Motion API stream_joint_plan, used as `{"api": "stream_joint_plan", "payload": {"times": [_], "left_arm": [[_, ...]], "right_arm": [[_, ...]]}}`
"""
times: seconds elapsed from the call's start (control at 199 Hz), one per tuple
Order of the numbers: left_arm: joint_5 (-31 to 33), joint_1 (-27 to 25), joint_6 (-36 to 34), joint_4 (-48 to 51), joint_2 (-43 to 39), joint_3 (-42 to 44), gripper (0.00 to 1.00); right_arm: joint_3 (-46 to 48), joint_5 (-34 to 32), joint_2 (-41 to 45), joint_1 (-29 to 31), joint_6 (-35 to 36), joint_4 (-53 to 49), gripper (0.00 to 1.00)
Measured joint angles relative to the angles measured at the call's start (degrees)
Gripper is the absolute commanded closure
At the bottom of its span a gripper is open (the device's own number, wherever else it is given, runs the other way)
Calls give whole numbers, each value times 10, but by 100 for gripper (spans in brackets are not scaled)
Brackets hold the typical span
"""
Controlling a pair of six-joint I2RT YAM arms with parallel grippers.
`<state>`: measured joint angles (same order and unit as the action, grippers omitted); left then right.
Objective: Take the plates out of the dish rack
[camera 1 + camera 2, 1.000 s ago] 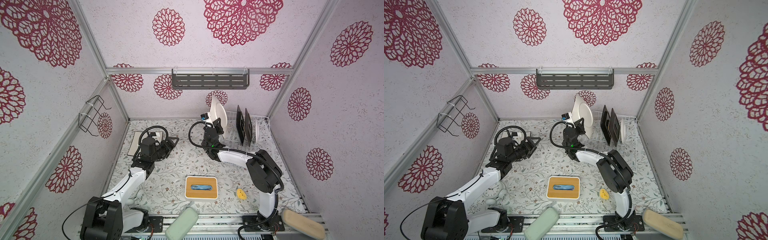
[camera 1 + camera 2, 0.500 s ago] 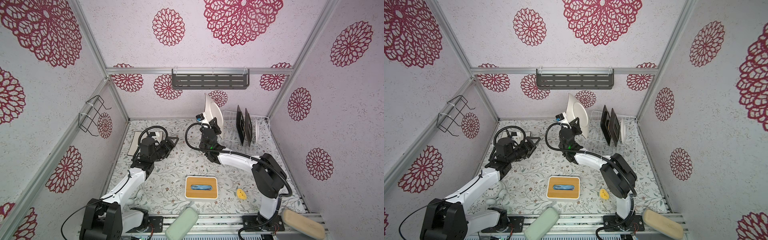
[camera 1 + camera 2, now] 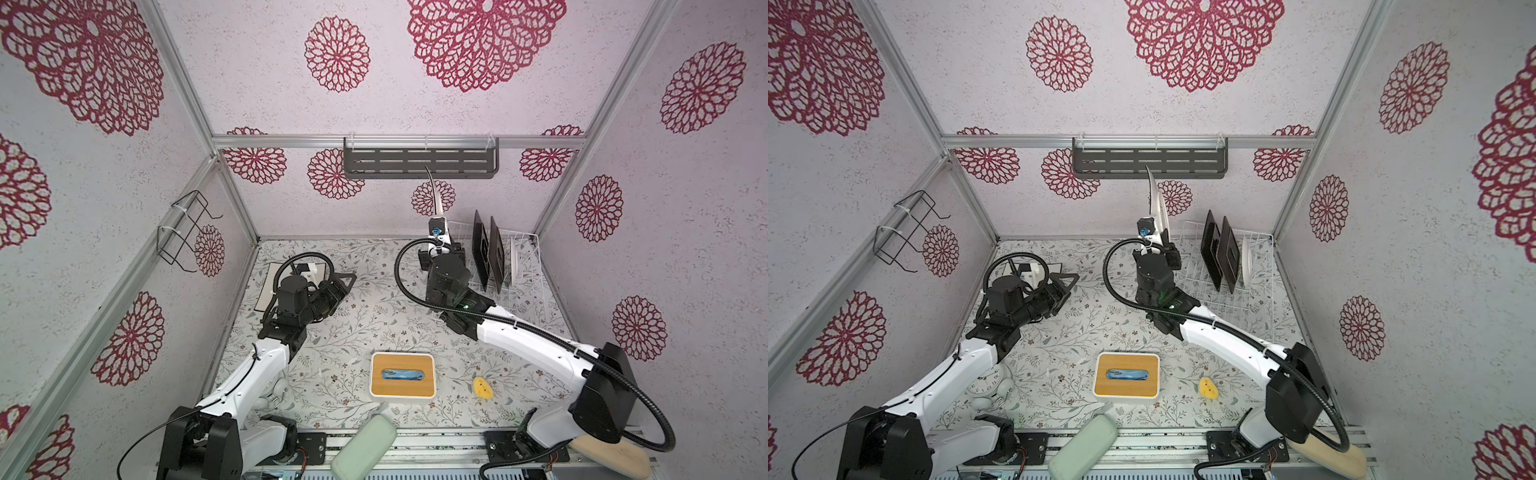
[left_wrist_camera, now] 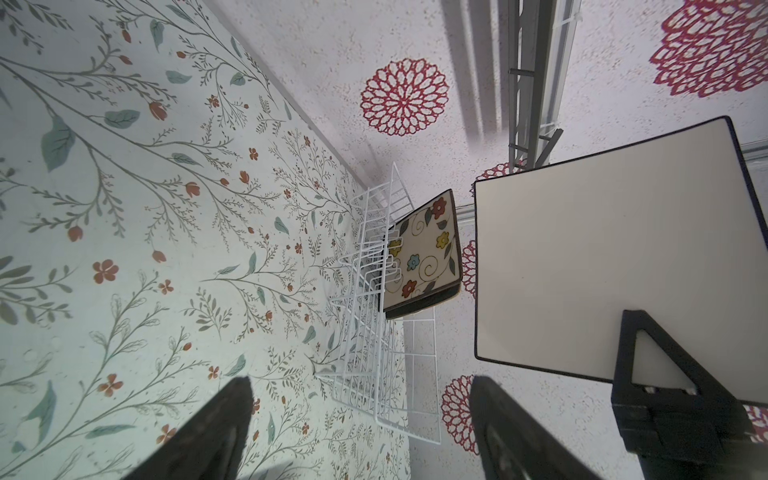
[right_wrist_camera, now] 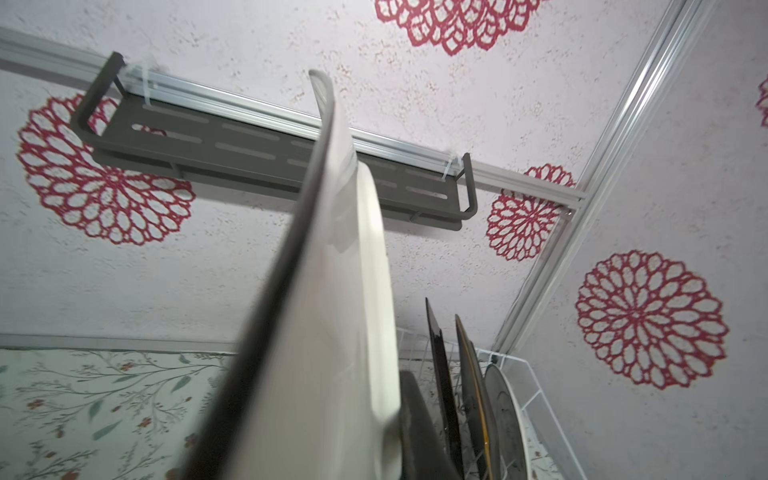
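My right gripper [image 3: 437,235] is shut on the lower edge of a cream-white square plate [image 3: 434,195], held upright and edge-on in both top views, just left of the dish rack [image 3: 524,277]. Its broad cream face [image 4: 602,266] shows in the left wrist view. In the rack stand two dark square plates [image 3: 482,249] [image 3: 496,254] and a round white plate [image 3: 515,258]. My left gripper [image 3: 345,283] hangs open and empty over the table's left half, jaws pointing towards the rack. Another cream plate [image 3: 266,286] lies flat behind the left arm.
A white box with a bamboo top [image 3: 402,374] and a small yellow object [image 3: 482,387] sit near the front. A dark grey slotted shelf [image 3: 419,164] hangs on the back wall above the held plate. A black wire bracket [image 3: 187,232] is on the left wall.
The right arm has raised the cream plate and turned it, so it now shows edge-on, its top near the grey shelf. The left arm has barely moved.
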<state>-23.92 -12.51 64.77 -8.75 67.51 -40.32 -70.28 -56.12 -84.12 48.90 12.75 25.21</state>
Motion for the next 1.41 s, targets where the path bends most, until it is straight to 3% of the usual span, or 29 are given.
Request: {"api": "stream_joint_plan", "payload": {"times": [0.312, 0.503, 0.82, 1.082, 1.409], "left_arm": [[-5, 0, 9, -15, 0, 0, 14], [-7, 0, 10, -17, 0, 0, 14], [-11, 0, 17, -38, 17, 0, 14], [-18, 0, 29, -69, 27, 0, 15], [-28, -1, 40, -100, 39, 6, 16]], "right_arm": [[84, 128, 63, -5, -197, -54, 100], [146, 205, 75, -5, -299, -27, 100], [189, 280, 76, -16, -433, 14, 100], [247, 334, 75, -62, -575, 81, 100], [263, 362, 60, -68, -667, 102, 100]]}}
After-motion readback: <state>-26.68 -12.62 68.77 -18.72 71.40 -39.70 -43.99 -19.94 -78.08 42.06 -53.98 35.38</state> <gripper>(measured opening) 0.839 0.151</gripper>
